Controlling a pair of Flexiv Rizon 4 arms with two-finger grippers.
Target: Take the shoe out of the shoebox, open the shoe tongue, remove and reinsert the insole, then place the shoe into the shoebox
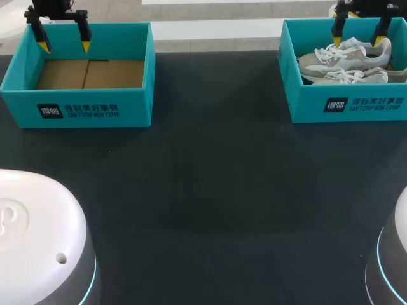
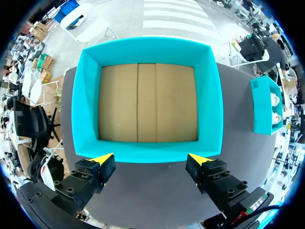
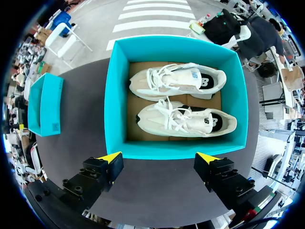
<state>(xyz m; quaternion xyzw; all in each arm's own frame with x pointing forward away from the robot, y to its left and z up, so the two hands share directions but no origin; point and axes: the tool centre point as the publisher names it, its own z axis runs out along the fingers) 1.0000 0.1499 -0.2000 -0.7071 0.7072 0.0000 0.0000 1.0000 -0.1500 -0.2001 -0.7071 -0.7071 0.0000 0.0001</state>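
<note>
Two pale beige-and-white shoes [image 1: 343, 58] [image 3: 176, 80] lie side by side in a teal shoebox [image 1: 346, 105] [image 3: 116, 95] at the table's far right. Above that box hangs my right gripper [image 1: 358, 36] [image 3: 159, 161], open, with nothing between its yellow tips. A second teal box [image 1: 76, 108] [image 2: 86, 109] at the far left holds nothing, and its brown cardboard floor shows. My left gripper [image 1: 63, 42] [image 2: 150, 161] hovers open over that box's back part. Neither gripper touches a box or a shoe.
The dark table [image 1: 210, 190] stretches wide between the two boxes and toward the near edge. Two white rounded robot bases [image 1: 38, 241] [image 1: 391, 260] sit at the near corners.
</note>
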